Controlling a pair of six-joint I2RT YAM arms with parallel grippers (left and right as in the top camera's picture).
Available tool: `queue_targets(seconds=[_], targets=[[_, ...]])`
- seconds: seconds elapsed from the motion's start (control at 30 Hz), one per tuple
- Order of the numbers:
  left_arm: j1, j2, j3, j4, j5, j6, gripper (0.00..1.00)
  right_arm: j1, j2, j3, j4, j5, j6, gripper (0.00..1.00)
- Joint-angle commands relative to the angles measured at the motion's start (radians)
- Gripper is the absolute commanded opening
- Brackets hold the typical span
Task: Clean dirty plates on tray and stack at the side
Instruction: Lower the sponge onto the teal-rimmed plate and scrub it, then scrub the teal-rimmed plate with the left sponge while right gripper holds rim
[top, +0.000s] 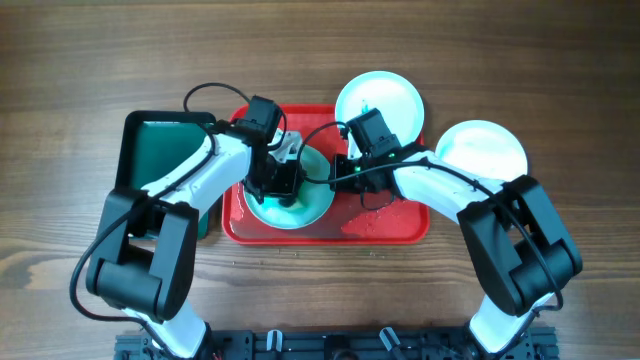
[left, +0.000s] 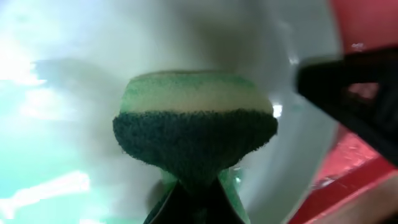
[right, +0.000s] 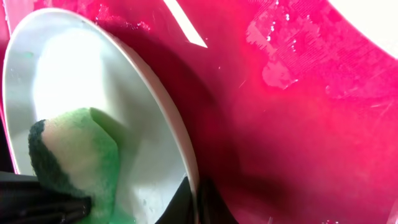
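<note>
A pale aqua plate (top: 312, 205) lies on the red tray (top: 392, 218). My left gripper (top: 272, 186) is over its middle, shut on a green-and-yellow sponge (left: 195, 127) whose pale foam side presses on the plate (left: 68, 124). My right gripper (top: 338, 178) is shut on the plate's right rim (right: 186, 155), one finger on each side. In the right wrist view the sponge (right: 74, 155) rests on the plate's face. A white plate (top: 380, 98) sits at the tray's back edge. Another white plate (top: 482, 150) lies on the table to the right.
A dark green tray (top: 165, 150) stands left of the red tray, under my left arm. The red tray's floor (right: 298, 124) is wet with streaks and droplets. Bare wooden table surrounds the trays.
</note>
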Motion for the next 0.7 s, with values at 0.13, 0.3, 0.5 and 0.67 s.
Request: queue_targets(seconds=[0.13, 0.3, 0.5, 0.67], targets=[[-0.004, 0.015, -0.009, 0.117, 0.029, 0.048, 0.04, -0.002, 0.019, 0.013, 0.0, -0.023, 0.018, 0.04], [-0.003, 0.015, -0.009, -0.011, 0.028, 0.051, 0.04, -0.002, 0.019, 0.013, 0.002, -0.023, 0.019, 0.04], [-0.003, 0.015, -0.009, -0.027, 0.219, 0.109, 0.04, -0.002, 0.019, 0.013, 0.003, -0.023, 0.019, 0.04], [-0.003, 0.015, -0.009, 0.085, 0.219, 0.025, 0.04, -0.002, 0.019, 0.013, 0.002, -0.023, 0.018, 0.04]])
